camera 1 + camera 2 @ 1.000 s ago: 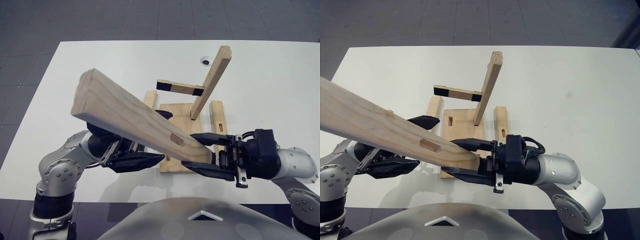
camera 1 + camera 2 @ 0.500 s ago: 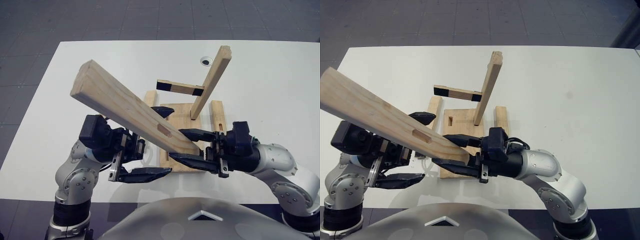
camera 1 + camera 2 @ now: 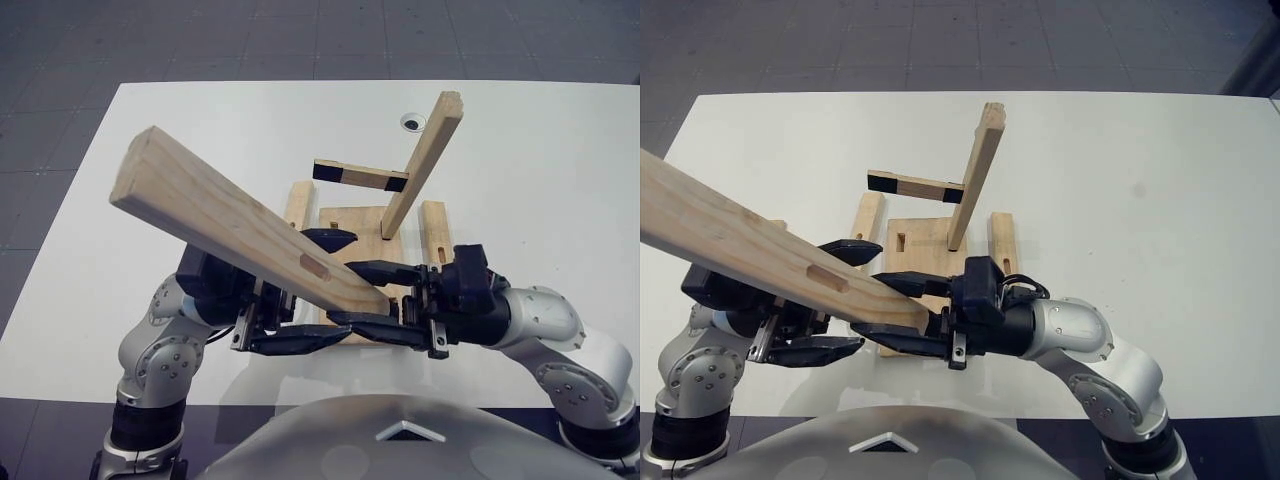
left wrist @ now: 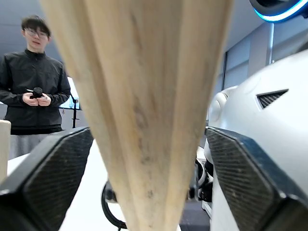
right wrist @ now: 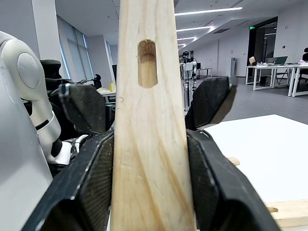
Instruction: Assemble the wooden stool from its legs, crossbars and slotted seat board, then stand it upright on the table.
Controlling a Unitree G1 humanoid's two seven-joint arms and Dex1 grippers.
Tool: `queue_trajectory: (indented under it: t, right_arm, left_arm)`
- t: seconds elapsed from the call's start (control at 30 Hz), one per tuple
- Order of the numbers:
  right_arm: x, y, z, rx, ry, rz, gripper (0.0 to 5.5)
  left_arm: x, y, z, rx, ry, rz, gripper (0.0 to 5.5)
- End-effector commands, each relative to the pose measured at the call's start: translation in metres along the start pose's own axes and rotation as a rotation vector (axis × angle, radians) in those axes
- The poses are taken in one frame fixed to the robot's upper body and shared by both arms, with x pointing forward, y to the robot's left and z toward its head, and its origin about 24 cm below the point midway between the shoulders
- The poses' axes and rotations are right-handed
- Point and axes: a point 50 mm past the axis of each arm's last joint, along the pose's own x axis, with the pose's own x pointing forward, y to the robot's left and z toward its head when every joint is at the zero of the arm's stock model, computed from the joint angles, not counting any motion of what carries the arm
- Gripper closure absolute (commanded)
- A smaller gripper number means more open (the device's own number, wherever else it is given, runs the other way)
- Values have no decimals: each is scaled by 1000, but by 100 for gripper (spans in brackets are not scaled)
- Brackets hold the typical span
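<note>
My right hand (image 5: pixel 150 159) clamps the long wooden leg (image 3: pixel 220 215) over the bench's (image 3: pixel 560 160) near edge; my left hand (image 4: pixel 149 178) gapes wide around it.

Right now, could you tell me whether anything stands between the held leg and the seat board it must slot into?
No. The right gripper is shut on the leg near its lower end, and its fingers lie on the leg's near and far sides, not between it and the seat board.
</note>
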Motion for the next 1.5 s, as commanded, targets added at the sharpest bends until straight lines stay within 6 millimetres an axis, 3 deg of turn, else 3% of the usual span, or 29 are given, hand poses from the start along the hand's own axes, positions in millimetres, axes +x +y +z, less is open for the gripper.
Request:
queue_trajectory:
  t: [0.03, 0.37, 0.77, 1.3, 1.5]
  right_arm:
    - [2, 2, 4, -19, -11, 18, 345]
    - [3, 3, 3, 1, -11, 21, 345]
    - [-3, -6, 1, 146, -29, 55, 345]
    - [-11, -10, 9, 124, -1, 21, 345]
    - [-9, -5, 6, 71, 49, 52, 345]
  left_arm:
    - [2, 8, 7, 52, -45, 46, 195]
    - [3, 5, 5, 51, -44, 34, 331]
    - [3, -9, 3, 26, 19, -103, 344]
    - [-15, 3, -3, 42, 199, -54, 344]
    - [-11, 0, -2, 50, 199, -69, 344]
